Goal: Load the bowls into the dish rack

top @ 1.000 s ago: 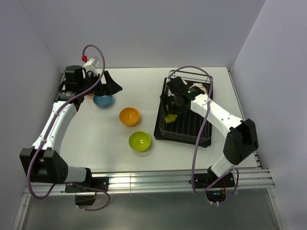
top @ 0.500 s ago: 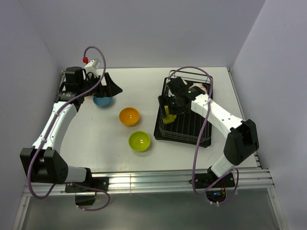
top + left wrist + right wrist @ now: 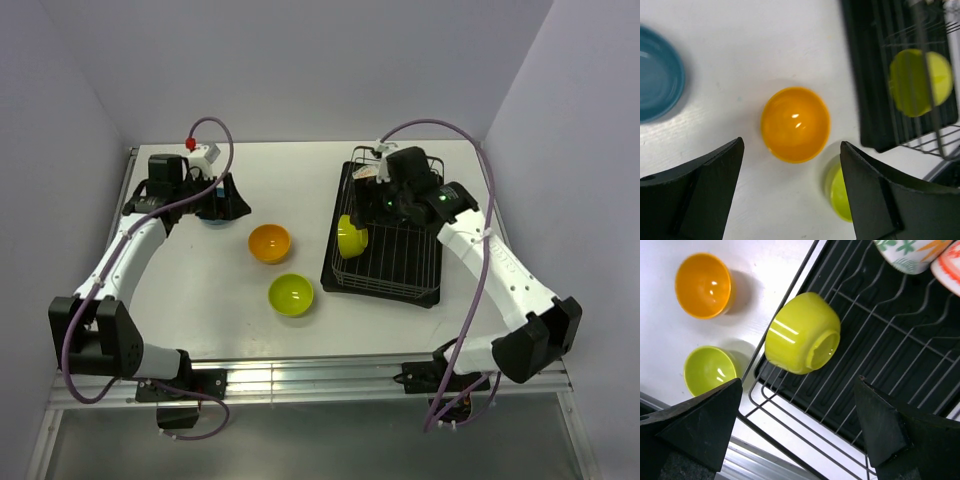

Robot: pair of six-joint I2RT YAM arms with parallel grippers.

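Observation:
A lime green bowl (image 3: 352,236) lies on its side against the left rim of the black dish rack (image 3: 400,262); it also shows in the right wrist view (image 3: 801,335). My right gripper (image 3: 385,200) (image 3: 799,382) is open and empty above it. A cream-white bowl (image 3: 902,252) and a salmon-red bowl (image 3: 949,267) stand at the rack's far end. On the table are an orange bowl (image 3: 270,243) (image 3: 796,125), a second lime bowl (image 3: 291,294) (image 3: 840,192) and a blue bowl (image 3: 208,213) (image 3: 657,75). My left gripper (image 3: 225,195) (image 3: 791,145) is open and empty, above the blue bowl.
The rack sits on a black tray (image 3: 875,340) at the table's right. Walls close the table on the left, back and right. An aluminium rail (image 3: 320,375) runs along the near edge.
My right gripper has let go of the lime bowl, now on its side in the rack, and has drawn up and back. My left gripper has shifted slightly over the blue bowl.

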